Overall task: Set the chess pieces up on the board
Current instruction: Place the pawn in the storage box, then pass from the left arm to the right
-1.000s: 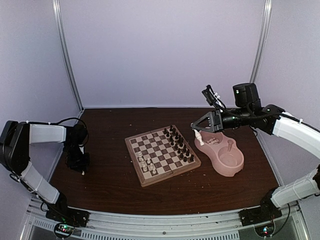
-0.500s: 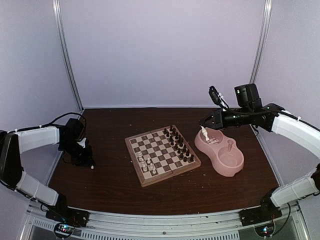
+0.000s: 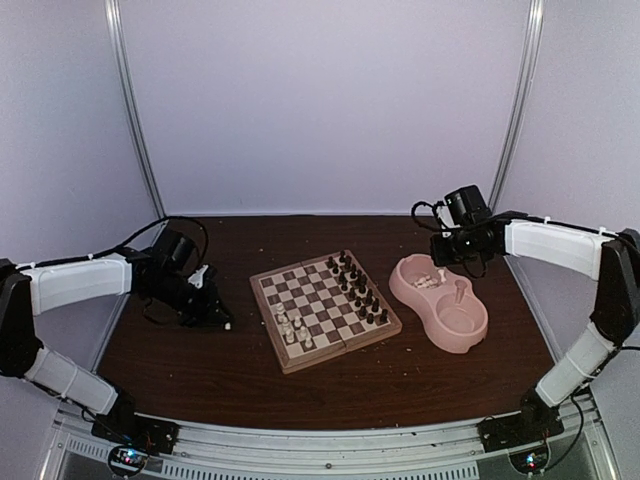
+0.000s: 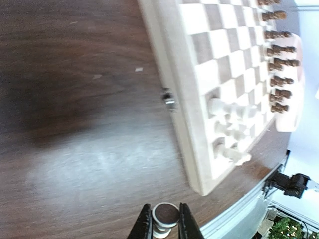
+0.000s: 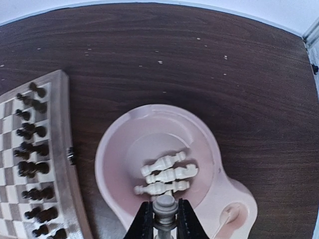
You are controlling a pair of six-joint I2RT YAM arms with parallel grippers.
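Cream-white wood sat in both grips. The left end effector (image 4: 163, 213) was clamped on a small chess piece (image 4: 166, 215) just off the board's (image 3: 320, 300) left edge, close to the dark surface (image 3: 200, 385); the right end effector (image 5: 163, 206) was closed on a second cream piece (image 5: 165, 204) beyond the board's right edge, above the pink double bowl (image 5: 102, 174), in whose well nearer the board three spare pieces (image 5: 167, 173) lay on their sides. On the board a small cluster of cream figures (image 3: 293, 328) stood bunched along its near-left edge, and the dark pieces (image 3: 358, 288) lined its far-right edge in two rows. The likeliest trouble lay with the left-hand piece: the wrist view showed a dark round face ringed in cream, probably its felted base, turned toward the camera, which suggested the piece lay along the fingers (image 4: 143, 224) rather than upright between them. Set down that way on the board, it would probably land on its head or side and roll. The crowded cluster added a second hazard, since fingers spreading beside those figures could nudge one over and start a small cascade. For the right arm the danger was the crossing: the dark rows stood between the bowl and the cream side of the board, so a low pass could clip them. A narrow turned stem also gave little purchase, and a slip over the board could scatter what stood there.
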